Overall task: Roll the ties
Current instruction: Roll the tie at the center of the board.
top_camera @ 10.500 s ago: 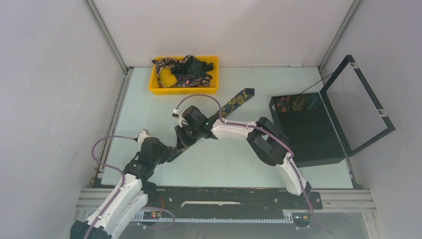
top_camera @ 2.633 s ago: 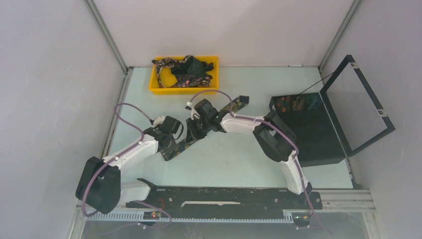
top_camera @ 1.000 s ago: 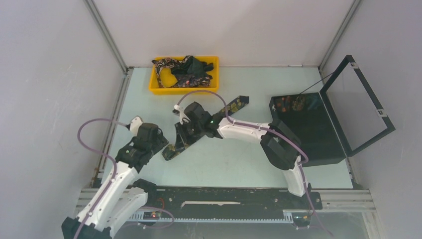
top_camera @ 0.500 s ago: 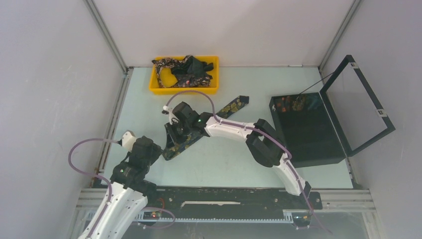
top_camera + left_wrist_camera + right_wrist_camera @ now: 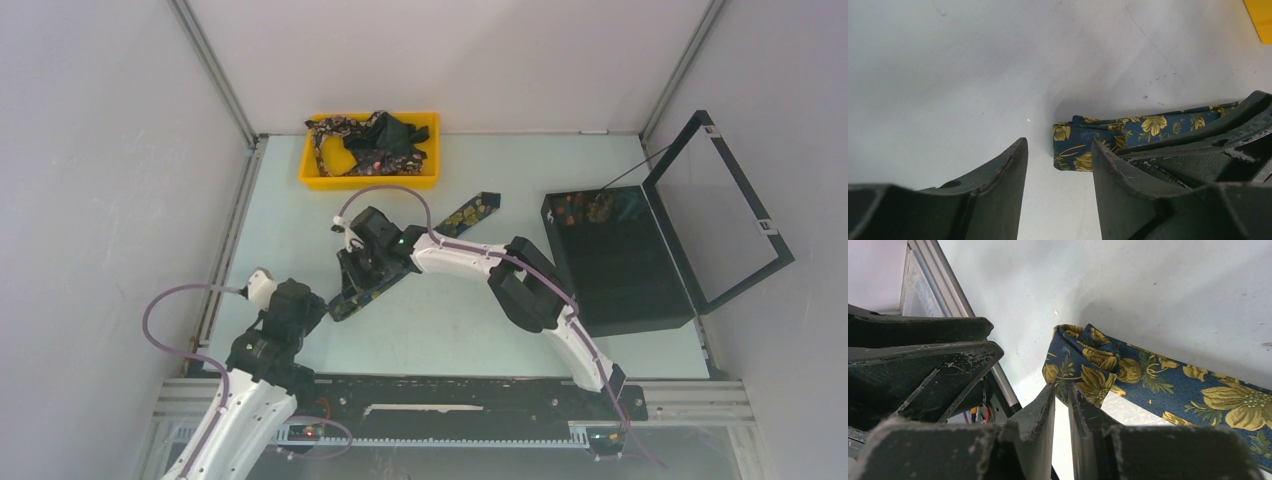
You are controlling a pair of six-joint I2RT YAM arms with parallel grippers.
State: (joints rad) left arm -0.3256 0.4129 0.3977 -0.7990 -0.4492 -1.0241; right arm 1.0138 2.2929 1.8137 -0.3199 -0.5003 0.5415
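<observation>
Tie (image 5: 470,212) middle hidden overhead beneath the right claw (image 5: 355,283).

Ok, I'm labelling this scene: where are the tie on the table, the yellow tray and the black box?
tie on the table (image 5: 474,207), top view, its far end.
yellow tray (image 5: 370,181), top view, near wall.
black box (image 5: 630,275), top view, bare floor.

i can read no words, numbers, labels or brand marks anywhere: the tie (image 5: 1148,375) bears only a flower print, and the yellow tray (image 5: 370,181) and black box (image 5: 640,290) show no lettering.
</observation>
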